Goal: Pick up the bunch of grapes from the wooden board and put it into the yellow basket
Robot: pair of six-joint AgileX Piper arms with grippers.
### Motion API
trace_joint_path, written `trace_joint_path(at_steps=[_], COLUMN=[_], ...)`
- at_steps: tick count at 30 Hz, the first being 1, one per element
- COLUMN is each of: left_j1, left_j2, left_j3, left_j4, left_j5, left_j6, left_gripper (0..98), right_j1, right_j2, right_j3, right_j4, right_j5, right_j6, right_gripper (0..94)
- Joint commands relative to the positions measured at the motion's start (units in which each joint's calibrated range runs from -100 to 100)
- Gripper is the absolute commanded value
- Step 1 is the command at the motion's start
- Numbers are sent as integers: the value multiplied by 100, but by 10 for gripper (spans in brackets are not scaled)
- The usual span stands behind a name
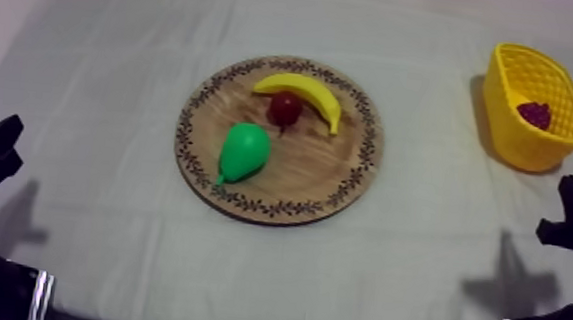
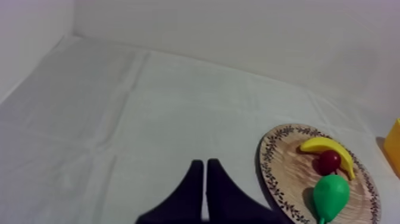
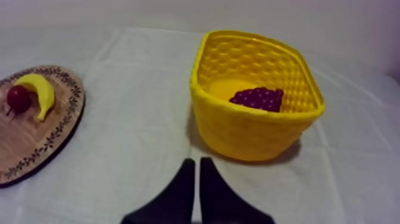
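Observation:
The purple bunch of grapes (image 1: 535, 115) (image 3: 258, 98) lies inside the yellow basket (image 1: 514, 134) (image 3: 250, 134) at the table's far right. The round wooden board (image 1: 320, 170) (image 2: 286, 173) (image 3: 30, 143) sits mid-table. My left gripper (image 1: 1, 140) (image 2: 205, 173) hovers above the table at the left, fingers together as a narrow wedge, holding nothing. My right gripper (image 1: 572, 210) (image 3: 197, 173) hovers above the table at the right, in front of the basket, shut on nothing.
On the board lie a banana (image 1: 307, 94) (image 2: 326, 150) (image 3: 37, 90), a small red fruit (image 1: 285, 109) (image 2: 329, 161) (image 3: 18, 99) and a green pear (image 1: 244, 151) (image 2: 329, 195). Bare cloth surrounds the board on all sides.

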Motion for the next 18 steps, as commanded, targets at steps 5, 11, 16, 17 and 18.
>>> trace_joint_path(at_steps=[5,11,16,17,18], left_j1=[-1,-1,-1,-1,-1], left_j2=[0,0,0,0,0], left_j3=[-1,-1,-1,-1,-1], left_j4=[0,0,0,0,0], left_j5=[0,0,0,0,0], left_j6=[1,1,1,1,1], left_gripper=[1,1,1,1,1], right_j1=[-5,-5,-5,-5,-5], right_j2=[-3,-4,-4,-4,-4], right_j3=[8,8,8,8,8], right_j4=[-10,-11,-11,-11,-11], right_j5=[124,140,142,142,142], right_j6=[116,603,725,731,735], right_gripper=[5,5,5,5,5])
